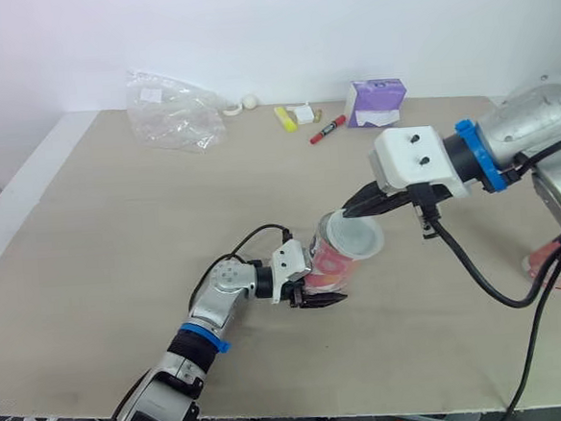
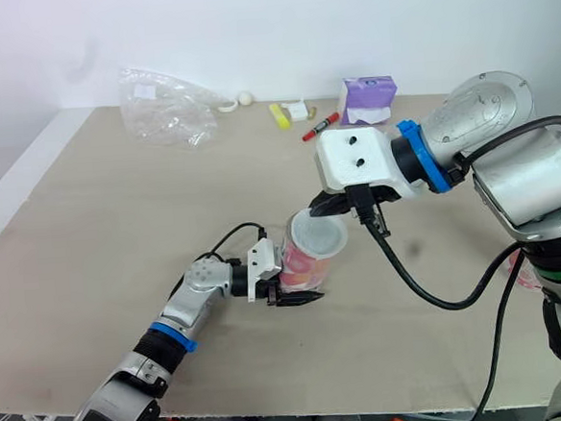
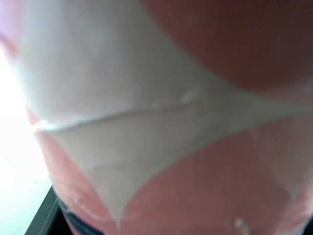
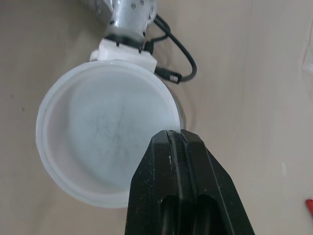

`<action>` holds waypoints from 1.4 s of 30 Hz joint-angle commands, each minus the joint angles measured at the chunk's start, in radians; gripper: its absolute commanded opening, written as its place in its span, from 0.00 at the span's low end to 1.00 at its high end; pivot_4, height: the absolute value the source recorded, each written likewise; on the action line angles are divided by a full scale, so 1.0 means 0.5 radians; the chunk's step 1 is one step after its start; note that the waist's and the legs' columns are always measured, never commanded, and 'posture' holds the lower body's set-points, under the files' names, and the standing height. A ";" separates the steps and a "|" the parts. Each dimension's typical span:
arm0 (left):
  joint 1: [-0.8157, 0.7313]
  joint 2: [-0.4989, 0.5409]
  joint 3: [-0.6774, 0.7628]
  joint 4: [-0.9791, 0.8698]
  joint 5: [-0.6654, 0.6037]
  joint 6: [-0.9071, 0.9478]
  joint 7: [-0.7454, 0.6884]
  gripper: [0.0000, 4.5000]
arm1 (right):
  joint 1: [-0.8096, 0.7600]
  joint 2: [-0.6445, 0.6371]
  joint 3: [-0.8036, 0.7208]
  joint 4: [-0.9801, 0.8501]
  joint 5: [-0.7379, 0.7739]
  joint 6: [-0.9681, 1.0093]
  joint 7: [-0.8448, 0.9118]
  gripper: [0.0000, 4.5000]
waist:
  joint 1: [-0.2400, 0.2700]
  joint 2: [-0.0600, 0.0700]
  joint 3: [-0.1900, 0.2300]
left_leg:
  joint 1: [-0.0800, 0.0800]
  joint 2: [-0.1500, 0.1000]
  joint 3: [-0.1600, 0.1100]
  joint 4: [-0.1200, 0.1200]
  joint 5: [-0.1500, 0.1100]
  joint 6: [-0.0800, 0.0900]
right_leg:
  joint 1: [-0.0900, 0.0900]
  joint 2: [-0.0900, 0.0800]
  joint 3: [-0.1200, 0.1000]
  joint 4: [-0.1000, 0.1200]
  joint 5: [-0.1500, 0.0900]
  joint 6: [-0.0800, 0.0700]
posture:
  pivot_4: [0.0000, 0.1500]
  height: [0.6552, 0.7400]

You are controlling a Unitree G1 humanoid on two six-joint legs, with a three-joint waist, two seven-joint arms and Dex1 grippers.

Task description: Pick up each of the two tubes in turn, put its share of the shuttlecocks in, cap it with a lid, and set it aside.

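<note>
Tube [image 1: 329,267], patterned in salmon-red fields cut by curving white bands, sits just off the counter's [image 1: 122,279] middle toward 3 o'clock, tilted so its mouth leans toward 2 o'clock. Whether its base touches the counter cannot be told. The left pincer [image 1: 315,289] comes in from 8 o'clock and is clamped around the tube's lower wall, one black finger showing along the near side.

A translucent white lid [image 1: 353,232] lies over the tube's mouth. The right pincer [image 4: 170,138] reaches in from 2 o'clock with its two black fingers pressed together on the lid's rim. How fully the lid is seated cannot be told.

No writing on the tube can be read. The print on the purple pack [image 1: 377,102] at 1 o'clock is too small to make out.

The left wrist view gives the tube's wall close up, with a fine seam across the white band and a dark strip at one end. The right wrist view faces the lid's round recessed face, faintly scuffed, with the left pincer's white mount beyond it.

Along the 12 o'clock edge lie a crumpled clear plastic bag [image 1: 172,110] at 11 o'clock, a yellow object [image 1: 285,120] and a red marker [image 1: 328,130]. At 3 o'clock a pink object [image 1: 544,261] is mostly hidden behind the right arm.
</note>
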 commanded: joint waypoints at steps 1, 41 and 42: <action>0.043 0.037 0.001 0.043 0.046 0.048 0.022 0.66 | -0.011 0.027 -0.034 0.013 -0.048 -0.043 0.015 0.01 | -0.003 0.000 0.000 | 0.000 0.000 0.000 0.000 0.000 0.000 | 0.000 0.000 0.000 0.000 0.000 0.000 | 1.00 1.00; 0.094 0.035 -0.035 0.001 0.061 0.089 0.042 0.66 | 0.010 0.229 -0.076 -0.003 -0.119 0.038 -0.012 0.01 | -0.008 0.000 0.000 | 0.000 0.002 0.000 0.000 0.000 0.000 | 0.000 -0.001 -0.003 0.000 0.000 -0.001 | 1.00 1.00; 0.095 0.035 -0.036 0.000 0.060 0.090 0.042 0.66 | 0.013 0.229 -0.078 -0.009 -0.118 0.044 -0.015 0.01 | -0.008 0.000 0.000 | 0.000 0.001 0.000 0.000 0.000 0.000 | 0.000 -0.001 -0.004 0.000 0.000 -0.001 | 1.00 1.00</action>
